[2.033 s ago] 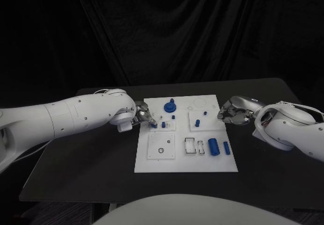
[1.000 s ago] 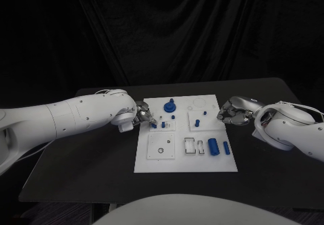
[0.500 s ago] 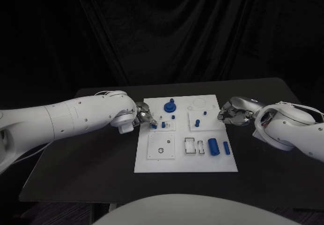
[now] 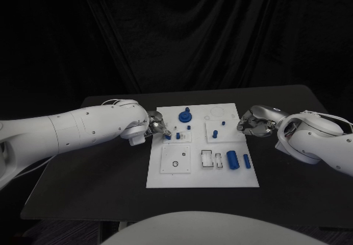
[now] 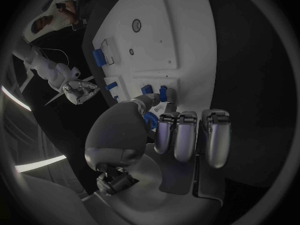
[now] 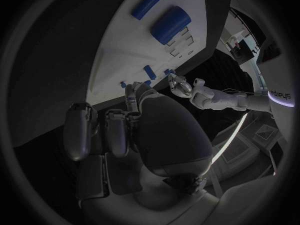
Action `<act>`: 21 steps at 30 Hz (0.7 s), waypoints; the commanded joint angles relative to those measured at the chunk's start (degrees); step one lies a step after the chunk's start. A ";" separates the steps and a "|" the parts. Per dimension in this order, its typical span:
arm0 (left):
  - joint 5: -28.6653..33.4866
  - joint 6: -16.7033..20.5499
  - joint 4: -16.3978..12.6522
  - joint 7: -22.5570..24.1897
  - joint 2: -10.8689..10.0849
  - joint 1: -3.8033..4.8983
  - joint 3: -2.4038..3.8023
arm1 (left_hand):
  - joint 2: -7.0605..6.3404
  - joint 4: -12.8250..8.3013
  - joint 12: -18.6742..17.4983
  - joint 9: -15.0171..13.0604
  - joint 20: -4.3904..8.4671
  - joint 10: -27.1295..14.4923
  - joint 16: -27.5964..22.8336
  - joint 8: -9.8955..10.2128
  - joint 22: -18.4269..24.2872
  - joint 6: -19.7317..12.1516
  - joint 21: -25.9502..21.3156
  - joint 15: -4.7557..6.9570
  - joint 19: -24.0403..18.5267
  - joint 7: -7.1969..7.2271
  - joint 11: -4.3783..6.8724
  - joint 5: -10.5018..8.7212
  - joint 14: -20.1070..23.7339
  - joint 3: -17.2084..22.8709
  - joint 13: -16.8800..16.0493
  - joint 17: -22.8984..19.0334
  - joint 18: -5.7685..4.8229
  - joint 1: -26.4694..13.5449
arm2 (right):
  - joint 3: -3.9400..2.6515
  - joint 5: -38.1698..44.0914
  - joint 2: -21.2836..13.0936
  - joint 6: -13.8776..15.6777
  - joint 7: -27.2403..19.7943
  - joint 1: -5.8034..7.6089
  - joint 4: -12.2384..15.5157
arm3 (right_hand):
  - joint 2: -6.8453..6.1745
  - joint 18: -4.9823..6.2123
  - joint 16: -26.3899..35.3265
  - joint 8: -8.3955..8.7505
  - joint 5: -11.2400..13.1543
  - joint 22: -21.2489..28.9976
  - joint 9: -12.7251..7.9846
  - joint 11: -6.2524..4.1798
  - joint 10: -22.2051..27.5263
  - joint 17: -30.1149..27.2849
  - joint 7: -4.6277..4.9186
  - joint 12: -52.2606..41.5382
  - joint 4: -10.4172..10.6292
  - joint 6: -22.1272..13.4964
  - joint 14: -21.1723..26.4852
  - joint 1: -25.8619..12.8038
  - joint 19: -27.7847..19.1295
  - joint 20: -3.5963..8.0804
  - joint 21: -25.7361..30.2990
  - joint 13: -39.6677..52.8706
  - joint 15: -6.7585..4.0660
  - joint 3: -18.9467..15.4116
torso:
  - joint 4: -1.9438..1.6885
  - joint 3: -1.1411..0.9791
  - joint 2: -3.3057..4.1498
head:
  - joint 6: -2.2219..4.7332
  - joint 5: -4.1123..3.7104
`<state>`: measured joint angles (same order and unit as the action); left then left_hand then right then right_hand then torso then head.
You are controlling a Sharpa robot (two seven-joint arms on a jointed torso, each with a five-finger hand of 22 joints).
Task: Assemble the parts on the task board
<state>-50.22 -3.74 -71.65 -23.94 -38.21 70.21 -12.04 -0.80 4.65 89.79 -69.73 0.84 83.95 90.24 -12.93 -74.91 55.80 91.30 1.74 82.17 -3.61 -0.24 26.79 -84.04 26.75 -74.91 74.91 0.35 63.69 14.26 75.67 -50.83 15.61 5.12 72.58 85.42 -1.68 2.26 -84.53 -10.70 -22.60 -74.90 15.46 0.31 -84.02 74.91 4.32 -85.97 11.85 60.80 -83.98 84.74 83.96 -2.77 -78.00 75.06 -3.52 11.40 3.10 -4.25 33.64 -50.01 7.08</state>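
Left hand [image 4: 156, 127] sits at the left edge of the task board [image 4: 176, 178], fingertips at a small blue peg [image 4: 168, 136]; whether it actually pinches the peg I can't tell. Risk: if the grip is loose or off-axis, the peg tips or jams on its seat, and a side push could slide the board. Mid-board the blue knob [image 4: 184, 117] stands upright; the big blue cylinder [image 4: 232, 159] lies loose lower right. Right hand [image 4: 253, 124] has fingers curled in, holding nothing, at the board's right edge; it could nudge the board. Left wrist view puts fingertips [image 5: 167, 96] right at the peg [image 5: 162, 91]; the head view hides that contact.
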 commanded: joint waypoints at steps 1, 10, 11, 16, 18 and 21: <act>-1.40 0.92 -0.14 1.14 0.01 -0.20 -0.05 | -0.30 -0.53 0.21 -0.11 0.07 6.05 -0.24 -0.22 -13.06 0.13 -0.22 0.21 0.77 0.31 0.37 0.19 -5.96 0.46 -15.09 15.09 0.38 0.47 | -0.05 0.04 -0.01 -0.24 0.71 -0.15 -0.03 | 0.22 0.74 0.27 0.25 -0.22 -10.86 0.06 -0.49 -1.20 5.69 0.07 0.28 0.00 -0.27 -4.11 -0.30 0.73 0.41 0.20 7.56 -0.44 0.48 | 0.13 -0.04 0.06 | 0.01 0.18; -1.48 1.61 -0.48 1.32 -0.19 -0.20 -0.05 | -0.31 -0.54 0.21 -0.12 0.07 6.05 -0.24 -0.23 -13.15 0.15 -0.26 0.21 1.08 0.31 0.37 0.21 -5.96 0.46 -15.09 15.09 0.34 0.47 | -0.05 0.04 -0.08 -0.35 0.75 -0.17 -0.02 | 0.22 0.74 0.27 0.25 -0.22 -10.86 0.06 -0.49 -1.20 5.69 0.07 0.28 0.00 -0.27 -4.11 -0.30 0.73 0.41 0.20 7.56 -0.44 0.48 | -0.03 -0.03 0.06 | 0.01 0.13; -1.48 1.64 -0.49 1.36 -0.18 -0.20 -0.05 | -0.31 -0.54 0.21 -0.13 0.07 6.05 -0.24 -0.24 -13.15 0.15 -0.26 0.21 1.07 0.31 0.38 0.22 -5.96 0.47 -15.09 15.09 0.35 0.47 | -0.05 0.04 -0.07 -0.36 0.75 -0.17 -0.03 | 0.22 0.74 0.27 0.25 -0.22 -10.86 0.06 -0.49 -1.20 5.69 0.07 0.28 0.00 -0.27 -4.11 -0.30 0.73 0.41 0.20 7.56 -0.44 0.48 | -0.03 -0.03 0.06 | 0.01 0.18; -1.48 1.69 -0.55 1.52 -0.17 -0.21 -0.05 | -0.27 -0.46 0.21 -0.17 0.09 6.05 -0.24 -0.27 -13.10 0.19 -0.23 0.22 0.90 0.30 0.38 0.25 -5.96 0.47 -15.09 15.09 0.36 0.39 | -0.05 0.04 -0.03 -0.39 0.74 -0.18 0.00 | 0.23 0.76 0.31 0.28 -0.25 -10.84 0.11 -0.48 -1.17 5.62 0.09 0.31 -0.05 -0.31 -4.10 -0.31 0.71 0.40 0.29 7.51 -0.43 0.55 | 0.03 -0.05 0.05 | 0.01 0.50; -1.49 1.82 -0.57 1.66 -0.15 -0.22 -0.05 | -0.23 -0.42 0.21 -0.18 0.09 6.05 -0.24 -0.28 -13.11 0.19 -0.24 0.23 0.94 0.29 0.38 0.27 -5.96 0.49 -15.09 15.09 0.36 0.35 | -0.05 0.04 -0.02 -0.40 0.74 -0.18 0.01 | 0.23 0.76 0.31 0.28 -0.25 -10.84 0.11 -0.48 -1.17 5.62 0.09 0.31 -0.05 -0.31 -4.10 -0.31 0.71 0.40 0.29 7.51 -0.43 0.55 | 0.02 -0.04 0.05 | 0.01 0.54; -1.49 2.29 -0.62 2.12 -0.11 -0.25 -0.05 | -0.23 -0.42 0.21 -0.18 0.09 6.05 -0.24 -0.28 -13.11 0.19 -0.24 0.23 0.94 0.29 0.38 0.27 -5.96 0.49 -15.09 15.09 0.36 0.35 | -0.05 0.04 -0.04 -0.39 0.74 -0.18 0.02 | 0.23 0.76 0.31 0.28 -0.25 -10.84 0.11 -0.48 -1.17 5.62 0.09 0.31 -0.05 -0.31 -4.10 -0.31 0.71 0.40 0.29 7.51 -0.43 0.55 | -0.01 -0.02 0.03 | 0.01 0.44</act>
<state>-51.33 -2.17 -72.10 -23.27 -38.40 70.09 -12.11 -0.81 4.65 89.79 -69.85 0.71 83.95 90.25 -12.86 -74.91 56.03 91.30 1.74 82.87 -3.62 -0.24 26.75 -84.04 26.75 -74.91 74.91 0.36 63.69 14.26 75.67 -50.82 15.45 5.12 72.53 85.40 -1.68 2.26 -84.53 -10.70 -22.60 -74.90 15.52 0.31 -84.02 74.90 4.32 -85.86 11.78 60.80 -83.98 84.74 83.96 -2.77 -78.00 75.10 -3.52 11.80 3.12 -4.28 33.68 -50.01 7.58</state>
